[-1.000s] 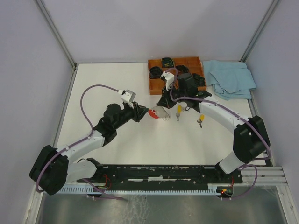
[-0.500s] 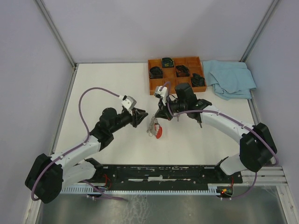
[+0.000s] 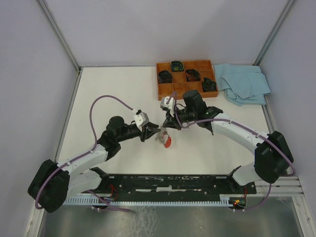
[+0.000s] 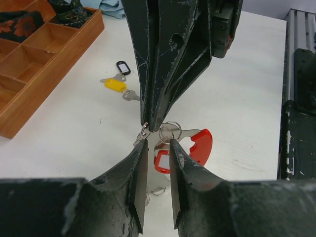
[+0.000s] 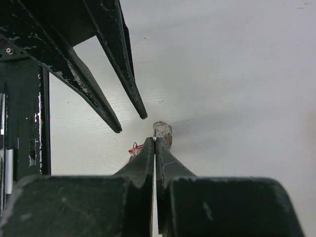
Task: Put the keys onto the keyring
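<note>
The keyring [image 4: 170,131] is a thin silver ring joined to a curved red band [image 4: 201,146]. It hangs well above the table, mid-table in the top view [image 3: 167,142]. My right gripper [image 5: 154,140] is shut on the silver ring [image 5: 163,129] and comes down from above in the left wrist view [image 4: 149,125]. A red-framed piece [image 4: 163,162] dangles under the ring. My left gripper [image 4: 157,144] stands open right beside the ring, with nothing between its fingers [image 5: 118,129]. One yellow-capped key [image 4: 114,85] lies on the table beyond. The right arm hides the keys in the top view.
An orange wooden tray [image 3: 158,83] with dark items stands at the back, with a blue cloth [image 3: 244,81] to its right. A small black oval loop [image 4: 122,66] and a plain silver key [image 4: 131,95] lie by the yellow key. A tiny ring [image 4: 159,190] hangs from the keyring under my left fingers.
My right gripper has carried the keyring toward the near side and slightly left. The left gripper drew back, then came in beside the ring again, its gap unchanged.
</note>
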### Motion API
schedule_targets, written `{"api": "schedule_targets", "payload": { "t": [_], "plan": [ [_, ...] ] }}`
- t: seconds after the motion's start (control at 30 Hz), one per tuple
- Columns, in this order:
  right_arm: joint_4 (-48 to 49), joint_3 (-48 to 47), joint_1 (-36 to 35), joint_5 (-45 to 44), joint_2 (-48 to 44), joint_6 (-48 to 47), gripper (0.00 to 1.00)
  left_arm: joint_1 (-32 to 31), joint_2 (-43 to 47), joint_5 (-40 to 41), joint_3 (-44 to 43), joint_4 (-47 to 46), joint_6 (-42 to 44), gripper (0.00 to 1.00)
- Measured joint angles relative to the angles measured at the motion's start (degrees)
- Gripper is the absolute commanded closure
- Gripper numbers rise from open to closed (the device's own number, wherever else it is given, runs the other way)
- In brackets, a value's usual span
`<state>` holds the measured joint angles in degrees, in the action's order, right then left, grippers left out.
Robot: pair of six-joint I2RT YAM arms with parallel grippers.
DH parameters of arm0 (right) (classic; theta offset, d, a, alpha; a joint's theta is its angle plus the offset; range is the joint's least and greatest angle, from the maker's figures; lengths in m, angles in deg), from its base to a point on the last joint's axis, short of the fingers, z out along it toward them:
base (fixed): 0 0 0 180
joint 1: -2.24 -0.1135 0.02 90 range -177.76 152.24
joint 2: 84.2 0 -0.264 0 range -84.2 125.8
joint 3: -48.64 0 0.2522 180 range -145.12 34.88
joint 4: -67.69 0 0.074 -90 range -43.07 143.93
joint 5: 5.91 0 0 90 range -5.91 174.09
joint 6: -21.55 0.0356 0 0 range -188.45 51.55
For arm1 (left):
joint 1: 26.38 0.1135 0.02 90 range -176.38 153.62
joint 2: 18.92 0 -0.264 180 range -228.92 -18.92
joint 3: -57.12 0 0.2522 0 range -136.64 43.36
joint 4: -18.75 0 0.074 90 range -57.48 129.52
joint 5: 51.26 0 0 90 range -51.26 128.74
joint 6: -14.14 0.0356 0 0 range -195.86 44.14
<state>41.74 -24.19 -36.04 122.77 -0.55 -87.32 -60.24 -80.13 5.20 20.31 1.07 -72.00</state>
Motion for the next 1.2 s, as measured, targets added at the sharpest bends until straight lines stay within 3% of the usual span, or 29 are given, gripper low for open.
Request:
{"api": "schedule_targets", "payload": {
  "t": [0.43, 0.83, 1.2],
  "plan": [
    [-5.1, -0.1, -2.3, -1.4, -2.9, -5.4, 0.99, 0.0, -3.5, -7.5, -0.7, -0.4, 5.0, 0.73],
    [-7.2, -0.5, -3.5, -2.7, -3.5, -8.5, 0.99, 0.0, -3.3, -6.1, -1.9, 1.1, 7.2, 0.69],
    [-8.6, -1.1, -4.3, -2.9, -3.5, -9.8, 0.99, 0.0, -4.3, -9.4, -3.4, 1.9, 7.7, 0.74]
  ]
}}
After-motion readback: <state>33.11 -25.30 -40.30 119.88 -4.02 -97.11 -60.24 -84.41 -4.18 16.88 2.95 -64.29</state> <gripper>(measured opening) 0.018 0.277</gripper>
